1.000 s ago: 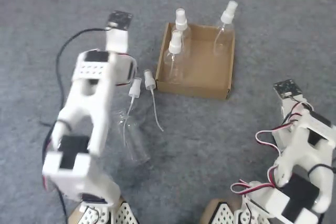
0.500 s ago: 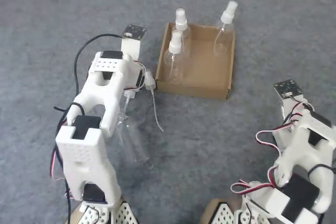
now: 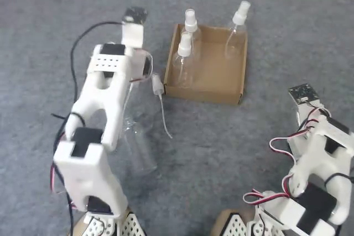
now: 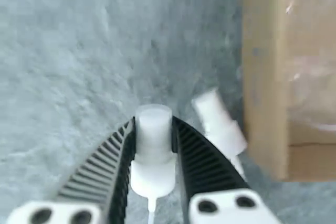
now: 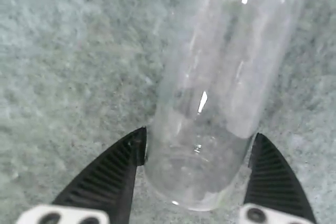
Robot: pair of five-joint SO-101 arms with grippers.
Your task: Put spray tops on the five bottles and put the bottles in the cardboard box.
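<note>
**Left hand clamped on a spray top, right hand open around a bottle**

In the left wrist view I see my left hand [image 4: 153, 121] closed nearly all the way. Both black fingers [image 4: 118, 156] press the sides of a white spray top [image 4: 152, 150], whose cap end pokes out past the fingertips. A second spray top [image 4: 218, 124] lies on the grey surface [image 4: 79, 51] just beside it, close against the outer wall of the cardboard box [image 4: 265, 77].

From the high view, that loose top [image 3: 157, 84] lies near the box's left wall, with its thin tube trailing away from the box. The box [image 3: 207, 95] holds three capped bottles [image 3: 183, 53], all upright. An uncapped bottle [image 3: 141, 150] lies on its side next to the left arm [image 3: 102, 109].

My right hand [image 5: 197, 137] is spread wide. It has a clear bottle [image 5: 231, 77] between its fingers, which are not yet closed on it, and the bottle lies on the grey surface.
</note>
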